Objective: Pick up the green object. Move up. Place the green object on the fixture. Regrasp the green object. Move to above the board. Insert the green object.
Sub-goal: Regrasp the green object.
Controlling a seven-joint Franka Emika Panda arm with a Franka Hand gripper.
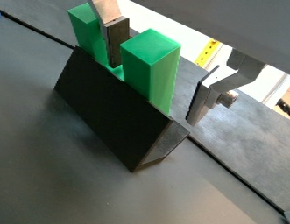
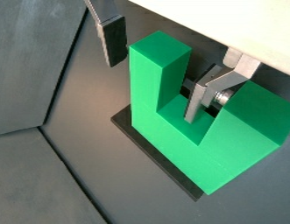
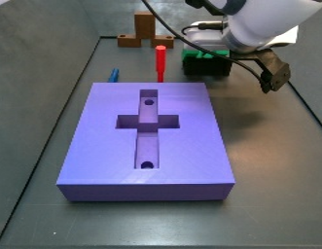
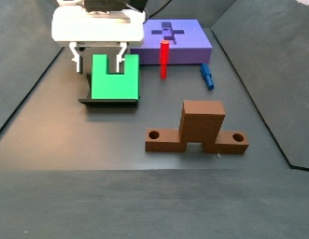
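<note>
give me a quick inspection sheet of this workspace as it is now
surface: dark grey table top, bare at the front.
job's things: bright green U-shaped block sits on the dark low fixture, notch up; large purple slab board with a cross-shaped recess, nothing in it.
clutter: thin red peg upright, small blue piece lying flat, brown wooden upright piece.
grippers: gripper open, one finger in the block's notch, the other outside it.
cables: dark cables behind the arm.
surroundings: dark side walls.

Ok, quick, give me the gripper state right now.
Gripper: open over the fixture, one finger beside the green object, the other in its notch, holding nothing.
</note>
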